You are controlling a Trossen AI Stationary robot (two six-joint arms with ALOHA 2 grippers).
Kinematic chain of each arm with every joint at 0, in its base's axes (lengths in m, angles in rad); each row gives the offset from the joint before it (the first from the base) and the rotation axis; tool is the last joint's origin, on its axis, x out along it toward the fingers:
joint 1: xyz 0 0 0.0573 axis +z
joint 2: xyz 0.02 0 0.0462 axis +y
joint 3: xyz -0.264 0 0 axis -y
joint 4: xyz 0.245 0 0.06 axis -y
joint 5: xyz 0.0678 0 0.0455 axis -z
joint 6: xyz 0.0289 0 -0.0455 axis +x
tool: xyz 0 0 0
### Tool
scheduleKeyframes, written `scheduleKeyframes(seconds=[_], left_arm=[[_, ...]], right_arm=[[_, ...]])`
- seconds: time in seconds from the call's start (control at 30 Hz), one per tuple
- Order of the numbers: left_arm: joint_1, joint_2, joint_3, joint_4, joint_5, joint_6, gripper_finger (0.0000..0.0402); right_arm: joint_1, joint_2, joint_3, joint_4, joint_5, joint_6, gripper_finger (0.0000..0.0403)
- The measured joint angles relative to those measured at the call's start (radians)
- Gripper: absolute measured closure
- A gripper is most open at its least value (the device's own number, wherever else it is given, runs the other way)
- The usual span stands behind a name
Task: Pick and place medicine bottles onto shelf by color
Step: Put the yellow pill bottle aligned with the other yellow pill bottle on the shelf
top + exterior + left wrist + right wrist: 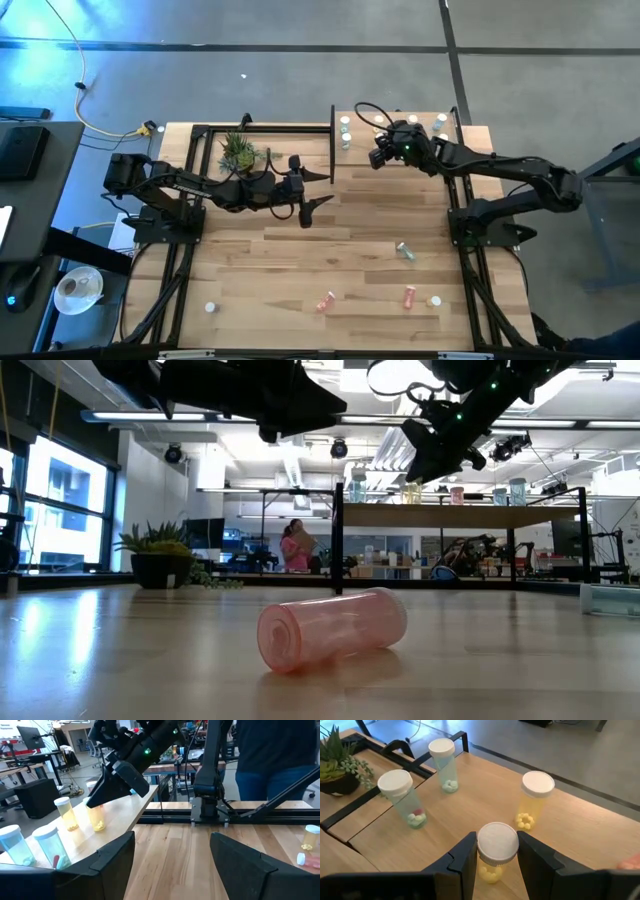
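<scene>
Wood of the shelf [580, 820] lay under my right pincer [496, 857], clenched on an upright yellow bottle [496, 851]; beyond stood its yellow twin [534, 800]. My left pincer [172, 857] hung released over the table [350, 260].

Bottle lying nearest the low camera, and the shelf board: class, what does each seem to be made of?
Pink bottle: probably translucent plastic, smooth and slightly glossy; light passes through its tinted wall. Shelf: looks like light wood with a matt finish, showing faint grain, carried on a dark frame, apparently metal. The right gripper holds a yellow bottle over it.
</scene>
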Motion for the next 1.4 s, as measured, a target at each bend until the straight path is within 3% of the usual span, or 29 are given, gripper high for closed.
scheduleKeyframes(seconds=[0.47,1.4], left_arm=[[-0.01,0.0,0.0,-0.04,0.001,-0.07,0.0154],[-0.08,0.0,0.0,-0.165,-0.002,-0.064,0.0154]], right_arm=[[0.0,0.01,0.001,-0.003,0.005,-0.026,0.0285],[0.0,0.01,0.001,-0.008,-0.001,-0.023,0.0283]])
